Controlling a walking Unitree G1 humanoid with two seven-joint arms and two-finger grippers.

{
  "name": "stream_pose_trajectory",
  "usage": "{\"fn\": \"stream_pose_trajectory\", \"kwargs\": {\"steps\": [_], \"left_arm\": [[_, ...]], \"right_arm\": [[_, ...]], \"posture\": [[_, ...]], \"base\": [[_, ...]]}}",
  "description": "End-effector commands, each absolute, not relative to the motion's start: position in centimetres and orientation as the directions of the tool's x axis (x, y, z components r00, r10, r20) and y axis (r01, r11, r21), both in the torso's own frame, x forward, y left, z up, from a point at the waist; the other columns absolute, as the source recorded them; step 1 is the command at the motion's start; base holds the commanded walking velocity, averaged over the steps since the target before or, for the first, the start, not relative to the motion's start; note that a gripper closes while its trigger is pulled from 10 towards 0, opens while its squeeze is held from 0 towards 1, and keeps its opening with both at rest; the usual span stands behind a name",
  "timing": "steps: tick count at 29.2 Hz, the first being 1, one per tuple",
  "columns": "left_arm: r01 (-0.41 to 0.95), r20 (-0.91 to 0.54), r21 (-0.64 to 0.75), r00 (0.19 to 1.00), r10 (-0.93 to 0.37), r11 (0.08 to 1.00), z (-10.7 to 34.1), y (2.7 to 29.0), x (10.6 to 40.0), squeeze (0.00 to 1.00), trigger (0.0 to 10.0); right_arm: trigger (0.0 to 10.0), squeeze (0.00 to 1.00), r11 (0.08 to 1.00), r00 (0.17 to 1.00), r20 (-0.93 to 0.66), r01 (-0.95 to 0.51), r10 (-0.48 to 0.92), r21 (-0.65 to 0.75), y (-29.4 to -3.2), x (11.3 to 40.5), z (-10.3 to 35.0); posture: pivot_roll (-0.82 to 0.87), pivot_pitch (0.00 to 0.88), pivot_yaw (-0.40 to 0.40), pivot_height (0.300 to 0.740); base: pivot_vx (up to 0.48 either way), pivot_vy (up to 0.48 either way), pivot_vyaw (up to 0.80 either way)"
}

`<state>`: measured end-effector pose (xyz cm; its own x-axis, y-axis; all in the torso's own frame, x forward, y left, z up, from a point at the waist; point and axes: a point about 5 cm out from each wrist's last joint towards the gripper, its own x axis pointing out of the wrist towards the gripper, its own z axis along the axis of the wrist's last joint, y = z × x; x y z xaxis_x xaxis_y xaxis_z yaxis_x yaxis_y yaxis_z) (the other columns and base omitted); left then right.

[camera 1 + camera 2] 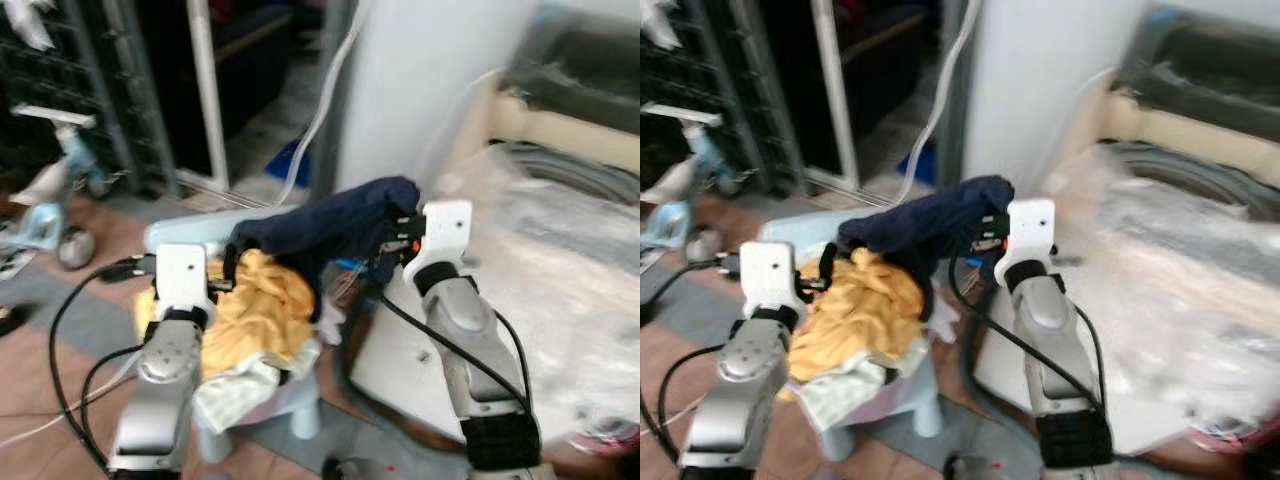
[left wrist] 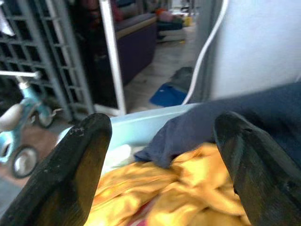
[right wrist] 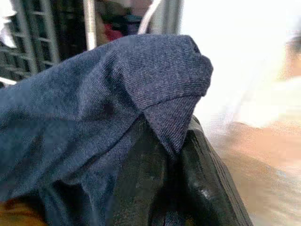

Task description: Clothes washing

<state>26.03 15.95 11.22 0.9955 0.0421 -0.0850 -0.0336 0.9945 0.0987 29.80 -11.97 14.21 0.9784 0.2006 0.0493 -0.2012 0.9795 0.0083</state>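
Note:
A dark navy garment (image 1: 330,225) is lifted above a pile of clothes, with my right gripper (image 1: 392,240) shut on its raised end; the cloth is pinched between the black fingers (image 3: 141,183). Below it lies a yellow garment (image 1: 262,305) and a pale checked cloth (image 1: 240,392) heaped on a light blue stool (image 1: 185,232). My left gripper (image 2: 162,155) stands open just over the yellow garment (image 2: 188,193), its fingers (image 2: 70,174) wide apart, holding nothing. The washing machine (image 1: 560,250), wrapped in clear plastic, stands to the right.
A white pillar (image 1: 430,90) rises behind the stool with a white hose (image 1: 320,110) beside it. A child's pale blue tricycle (image 1: 50,200) stands at the left by a dark grille door. Black cables (image 1: 70,340) trail over the tiled floor.

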Motion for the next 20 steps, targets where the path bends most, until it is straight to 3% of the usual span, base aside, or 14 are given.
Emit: {"fn": "stream_pose_trajectory", "kwargs": {"steps": [1, 9, 14, 20], "left_arm": [[-0.013, -0.081, 0.086, 0.997, 0.02, 0.996, 11.4, 15.41, 26.02, 0.0, 10.0], [-0.013, -0.085, 0.084, 0.996, 0.02, 0.996, 11.34, 15.44, 25.99, 0.0, 10.0], [-0.013, -0.087, 0.083, 0.996, 0.02, 0.996, 11.32, 15.41, 25.97, 0.0, 10.0], [-0.023, -0.078, 0.064, 0.997, 0.028, 0.998, 11.42, 15.49, 25.96, 0.0, 10.0]], "right_arm": [[10.0, 0.0, 0.984, 0.982, 0.056, -0.179, 0.179, -0.005, -12.46, 29.98, 14.46], [10.0, 0.0, 0.983, 0.981, 0.062, -0.181, 0.181, -0.011, -12.45, 30.03, 14.56], [10.0, 0.0, 0.983, 0.981, 0.067, -0.181, 0.181, -0.016, -12.51, 30.05, 14.65], [10.0, 0.0, 0.983, 0.98, 0.074, -0.181, 0.182, -0.029, -12.62, 30.14, 14.73]], "posture": [[-0.03, 0.0, -0.017, 0.74], [-0.03, 0.0, -0.017, 0.74], [-0.03, 0.0, -0.018, 0.74], [-0.03, 0.0, -0.016, 0.74]], "base": [[0.0, -0.307, -0.78], [0.0, -0.305, -0.77], [0.0, -0.307, 0.0], [0.0, 0.0, 0.0]]}}
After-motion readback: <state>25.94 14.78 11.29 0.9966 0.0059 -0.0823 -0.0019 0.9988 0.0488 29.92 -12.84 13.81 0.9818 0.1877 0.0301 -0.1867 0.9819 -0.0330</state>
